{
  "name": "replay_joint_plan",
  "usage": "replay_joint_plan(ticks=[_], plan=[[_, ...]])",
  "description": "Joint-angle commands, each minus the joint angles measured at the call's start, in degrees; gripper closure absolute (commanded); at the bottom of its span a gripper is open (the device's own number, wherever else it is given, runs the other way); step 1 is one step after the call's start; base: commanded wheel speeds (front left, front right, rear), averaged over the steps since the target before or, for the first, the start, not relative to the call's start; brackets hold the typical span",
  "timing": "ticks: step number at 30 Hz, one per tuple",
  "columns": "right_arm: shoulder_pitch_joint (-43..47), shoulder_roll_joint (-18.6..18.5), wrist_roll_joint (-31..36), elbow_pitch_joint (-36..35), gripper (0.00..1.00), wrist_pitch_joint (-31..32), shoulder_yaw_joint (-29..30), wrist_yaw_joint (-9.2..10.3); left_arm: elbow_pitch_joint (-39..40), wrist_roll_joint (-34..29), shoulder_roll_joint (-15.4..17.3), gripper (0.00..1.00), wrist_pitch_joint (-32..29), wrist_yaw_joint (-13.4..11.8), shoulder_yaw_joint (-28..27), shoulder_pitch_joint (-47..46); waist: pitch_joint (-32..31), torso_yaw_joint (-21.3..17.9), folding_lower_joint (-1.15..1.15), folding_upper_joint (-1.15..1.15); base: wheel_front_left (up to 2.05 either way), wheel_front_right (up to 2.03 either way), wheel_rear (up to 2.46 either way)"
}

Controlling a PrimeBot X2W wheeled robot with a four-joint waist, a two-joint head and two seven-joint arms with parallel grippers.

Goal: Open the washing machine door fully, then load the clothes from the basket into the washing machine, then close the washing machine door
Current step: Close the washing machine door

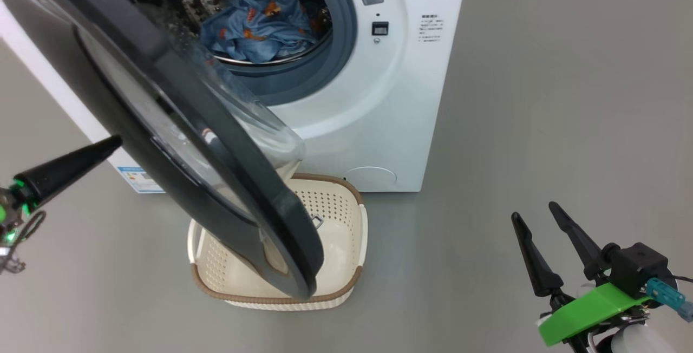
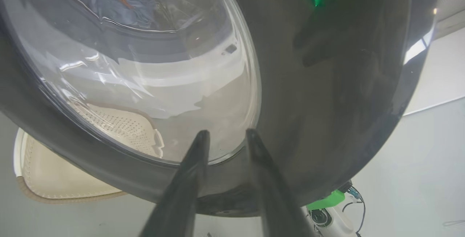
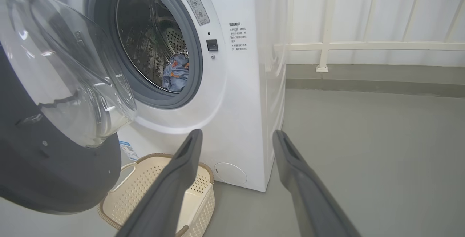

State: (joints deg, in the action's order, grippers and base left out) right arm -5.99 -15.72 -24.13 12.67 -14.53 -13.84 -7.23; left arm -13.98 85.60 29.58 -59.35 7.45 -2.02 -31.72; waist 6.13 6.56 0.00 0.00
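Observation:
The washing machine (image 1: 411,98) stands with its door (image 1: 260,196) swung partway out over the basket (image 1: 335,217). The clothes (image 1: 260,25) lie in the steel drum, light blue with orange motifs. No garment shows in the basket, though the door covers part of it. My left gripper (image 2: 226,135) points at the door's (image 2: 327,102) glossy outer face by the rim of the glass window. Its fingers stand slightly apart with nothing between them, and I cannot tell whether they touch it. My right gripper (image 1: 533,209) hangs open over the floor to the machine's right, holding nothing.
Grey floor (image 1: 568,98) stretches to the right of the machine. A white railing (image 3: 363,44) runs along the wall behind it. A blue label sticker (image 1: 138,177) marks the machine's lower left corner. The basket (image 3: 145,189) sits right against the machine's front.

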Motion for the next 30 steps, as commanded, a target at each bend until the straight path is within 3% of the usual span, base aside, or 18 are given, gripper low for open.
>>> replay_joint_plan(ticks=[1,7,20,30], plan=[[0.62,-0.73,0.11,-1.17,0.00,-0.47,-1.04,-0.25,1.23,-0.83,3.43,0.00,0.79,0.03,-2.72,-0.59,-0.45,0.59,0.00,0.00,0.00,0.00,0.00],[0.50,-0.78,-0.09,-1.03,0.00,-0.47,-1.71,-0.25,-0.07,-4.60,3.25,0.00,10.41,0.03,-3.86,3.66,-1.21,1.71,0.00,0.00,0.00,0.00,0.00],[1.11,-0.97,-0.37,-1.07,0.00,-0.47,-1.81,-0.25,-2.08,-5.93,1.98,0.00,31.82,0.03,-5.65,15.02,-1.68,3.53,0.00,0.00,0.00,0.00,0.00],[0.91,-0.94,-0.20,-1.14,0.00,-0.47,-1.70,-0.25,-1.33,-12.94,1.10,0.00,55.12,0.03,2.08,23.76,-1.37,4.59,0.00,0.00,0.00,0.00,0.00]])
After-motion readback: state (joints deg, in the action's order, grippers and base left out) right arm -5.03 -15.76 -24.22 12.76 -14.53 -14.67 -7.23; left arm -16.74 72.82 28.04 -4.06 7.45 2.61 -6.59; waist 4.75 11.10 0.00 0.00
